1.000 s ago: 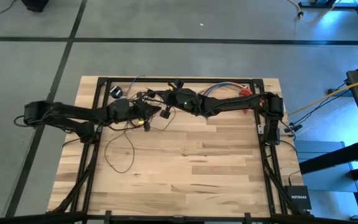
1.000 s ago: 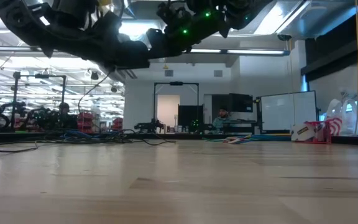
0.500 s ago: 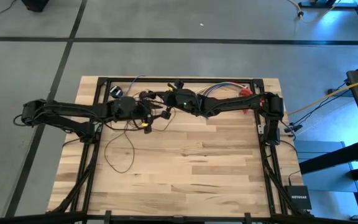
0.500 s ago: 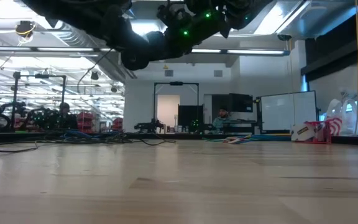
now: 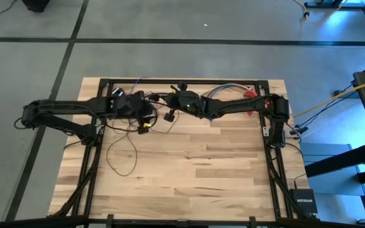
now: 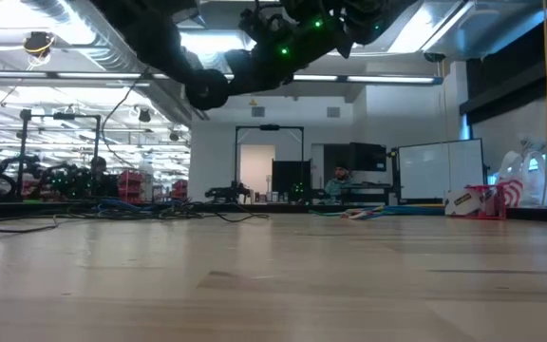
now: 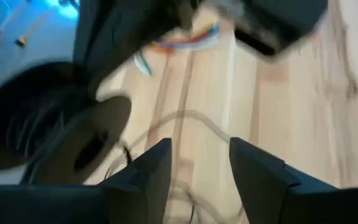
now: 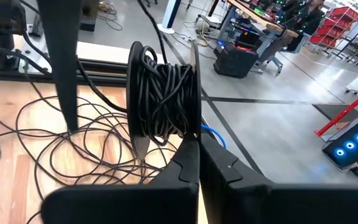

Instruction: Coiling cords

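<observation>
Up near the far edge of the tabletop (image 5: 189, 177): a wound bundle of the cords (image 8: 163, 99), clamped between the shut fingers of the right claw (image 8: 194, 146). Just beside that bundle, toward the left arm: the left claw (image 7: 197, 165), fingers apart, nothing between them. Below the bundle, loose loops of the same wire sprawled over the wood (image 5: 122, 152). To the right of it, a few coloured wires (image 5: 224, 90).

You're working on a table (image 5: 189, 171) of pale wooden planks, smooth with a soft sheen, edged by a matt black metal frame (image 5: 182, 81). The cords (image 8: 163, 102) look like thin, dark, slightly glossy plastic-sheathed wire. Both arms look matt black.
</observation>
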`<action>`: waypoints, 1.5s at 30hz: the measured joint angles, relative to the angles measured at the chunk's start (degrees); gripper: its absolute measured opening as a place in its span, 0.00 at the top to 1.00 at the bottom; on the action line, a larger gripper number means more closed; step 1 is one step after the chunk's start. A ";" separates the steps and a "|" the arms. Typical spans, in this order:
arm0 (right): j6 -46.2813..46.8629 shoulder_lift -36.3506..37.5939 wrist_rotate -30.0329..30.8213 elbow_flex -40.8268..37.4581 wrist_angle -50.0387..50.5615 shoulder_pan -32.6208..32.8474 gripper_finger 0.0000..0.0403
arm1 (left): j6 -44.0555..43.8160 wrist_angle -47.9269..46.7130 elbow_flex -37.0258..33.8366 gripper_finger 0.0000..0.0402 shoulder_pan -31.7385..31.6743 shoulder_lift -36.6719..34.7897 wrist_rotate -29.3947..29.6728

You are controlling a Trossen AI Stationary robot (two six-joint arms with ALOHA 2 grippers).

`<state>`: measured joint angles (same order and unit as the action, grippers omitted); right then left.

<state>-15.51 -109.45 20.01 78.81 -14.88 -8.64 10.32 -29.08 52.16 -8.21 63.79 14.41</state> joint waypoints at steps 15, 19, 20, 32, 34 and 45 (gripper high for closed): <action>-0.20 0.00 -0.09 0.00 0.18 0.00 1.00 | -1.06 -22.39 8.69 0.61 -1.38 0.00 1.10; -0.22 0.00 -0.11 0.00 0.18 0.00 1.00 | -3.49 -27.45 11.34 0.61 -1.38 -0.04 4.69; -0.22 0.00 -0.11 0.00 0.27 0.00 1.00 | -3.68 -27.57 11.41 0.61 -1.38 -0.04 5.12; -0.31 0.00 -0.13 0.00 0.21 0.01 1.00 | 4.06 -16.41 11.81 0.61 0.42 0.16 4.89; -0.31 0.00 -0.13 0.00 0.21 0.02 1.00 | 4.03 -15.79 11.81 0.61 1.37 0.20 4.87; -0.31 0.00 -0.11 -0.02 0.25 0.00 1.00 | -4.73 -30.30 11.76 0.61 -1.67 1.66 24.23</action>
<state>-15.81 -109.45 19.90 78.78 -14.63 -8.64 5.59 -59.38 63.92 -9.88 65.45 38.64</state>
